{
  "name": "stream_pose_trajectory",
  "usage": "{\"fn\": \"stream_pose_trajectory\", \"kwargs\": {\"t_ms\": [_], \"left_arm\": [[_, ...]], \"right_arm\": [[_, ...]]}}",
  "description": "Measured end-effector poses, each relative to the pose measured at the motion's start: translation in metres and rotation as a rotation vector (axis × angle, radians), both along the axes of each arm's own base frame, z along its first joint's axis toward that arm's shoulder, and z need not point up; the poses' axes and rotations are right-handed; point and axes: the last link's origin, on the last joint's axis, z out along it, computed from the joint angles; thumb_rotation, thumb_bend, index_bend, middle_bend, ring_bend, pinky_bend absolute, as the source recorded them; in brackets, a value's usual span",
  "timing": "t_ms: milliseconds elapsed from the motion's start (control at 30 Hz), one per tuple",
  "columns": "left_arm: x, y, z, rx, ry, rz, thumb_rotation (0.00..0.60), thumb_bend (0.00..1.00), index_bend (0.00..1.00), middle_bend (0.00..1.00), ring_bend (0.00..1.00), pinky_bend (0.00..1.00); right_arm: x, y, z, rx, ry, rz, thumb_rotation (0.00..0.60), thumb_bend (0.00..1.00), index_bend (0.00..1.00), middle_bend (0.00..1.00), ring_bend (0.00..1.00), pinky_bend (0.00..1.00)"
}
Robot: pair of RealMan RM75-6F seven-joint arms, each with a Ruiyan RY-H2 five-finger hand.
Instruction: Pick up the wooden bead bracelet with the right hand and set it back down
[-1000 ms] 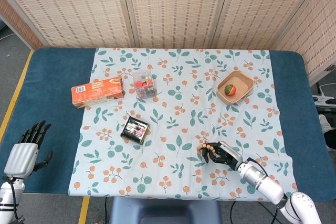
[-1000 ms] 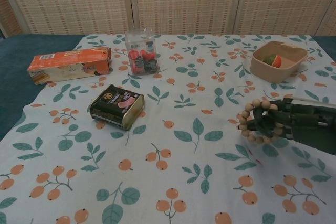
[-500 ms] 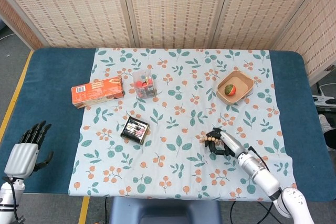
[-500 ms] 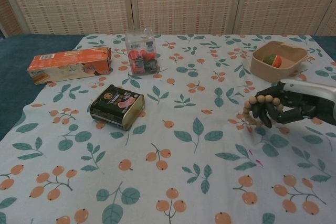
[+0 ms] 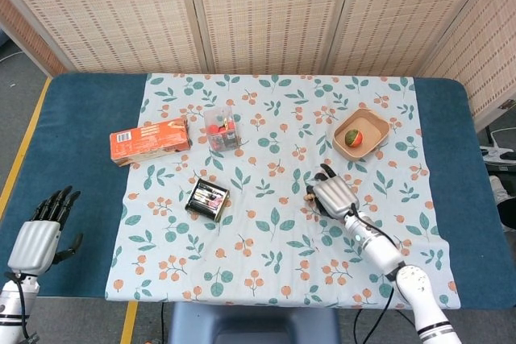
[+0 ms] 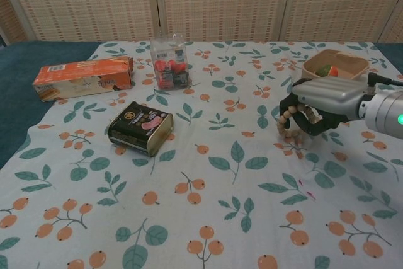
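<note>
I've got the wooden bead bracelet (image 6: pixel 289 125) up in my right hand (image 6: pixel 320 106), so by my reckoning the pick-up half is done and the set-down is what's in hand now. In the chest view the loop hangs from under the hand, its beads dangling above the floral tablecloth (image 6: pixel 208 174), and I judge it clear of the cloth, though the lowest beads sit close enough that I can't swear to it. My dark fingers (image 6: pixel 313 120) are curled down and in through the loop, hooking it rather than spread; the silver back of the hand faces up. From the head view the right hand (image 5: pixel 334 196) covers nearly all of the bracelet, with just a bead or two peeking at its left edge. The hand is over open cloth, near the tan bowl (image 6: pixel 350 61) with the fruit but apart from it. Next I'd want to lower gently until the beads settle, then uncurl the fingers slowly so none snag the string. My left hand (image 5: pixel 35 236) rests off by the table's near corner, fingers apart and holding nothing.
</note>
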Motion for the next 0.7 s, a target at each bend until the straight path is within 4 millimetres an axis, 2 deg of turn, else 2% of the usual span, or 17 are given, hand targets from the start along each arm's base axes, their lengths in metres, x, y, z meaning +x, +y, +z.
{"fn": "stream_pose_trajectory", "kwargs": {"t_ms": [33, 67, 167, 267, 367, 500, 633, 700], "left_arm": [[0.0, 0.0, 0.0, -0.002, 0.0, 0.001, 0.6, 0.41, 0.0, 0.0, 0.0, 0.16], [0.0, 0.0, 0.0, -0.003, 0.0, 0.001, 0.6, 0.41, 0.0, 0.0, 0.0, 0.16], [0.0, 0.001, -0.001, -0.004, 0.0, 0.0, 0.6, 0.42, 0.0, 0.0, 0.0, 0.16], [0.0, 0.001, -0.001, -0.006, 0.0, 0.001, 0.6, 0.42, 0.0, 0.0, 0.0, 0.16], [0.0, 0.001, -0.002, -0.008, 0.001, 0.0, 0.6, 0.41, 0.0, 0.0, 0.0, 0.16], [0.001, 0.0, -0.002, -0.006, 0.003, -0.003, 0.6, 0.41, 0.0, 0.0, 0.0, 0.16], [0.001, 0.0, 0.0, 0.002, 0.003, -0.007, 0.6, 0.41, 0.0, 0.0, 0.0, 0.16], [0.002, 0.0, 0.0, 0.003, 0.004, -0.01, 0.6, 0.41, 0.0, 0.0, 0.0, 0.16]], "right_arm": [[-0.001, 0.002, -0.001, 0.001, 0.019, 0.017, 0.561, 0.66, 0.31, 0.49, 0.14, 0.01], [-0.002, 0.005, -0.003, 0.006, 0.037, 0.038, 0.515, 0.55, 0.26, 0.45, 0.12, 0.01], [-0.009, 0.017, -0.004, 0.02, 0.034, 0.055, 0.373, 0.34, 0.12, 0.36, 0.07, 0.0], [-0.019, 0.03, 0.001, 0.024, 0.014, 0.033, 0.309, 0.23, 0.03, 0.27, 0.02, 0.0], [-0.025, 0.037, 0.005, 0.039, 0.033, 0.022, 0.281, 0.18, 0.0, 0.15, 0.0, 0.0], [-0.028, 0.044, 0.015, 0.043, 0.034, -0.018, 0.276, 0.17, 0.0, 0.03, 0.0, 0.0], [-0.023, 0.051, 0.034, -0.016, -0.002, -0.06, 0.286, 0.17, 0.0, 0.0, 0.0, 0.0], [-0.019, 0.059, 0.048, -0.058, -0.035, -0.083, 0.311, 0.17, 0.0, 0.0, 0.0, 0.0]]}}
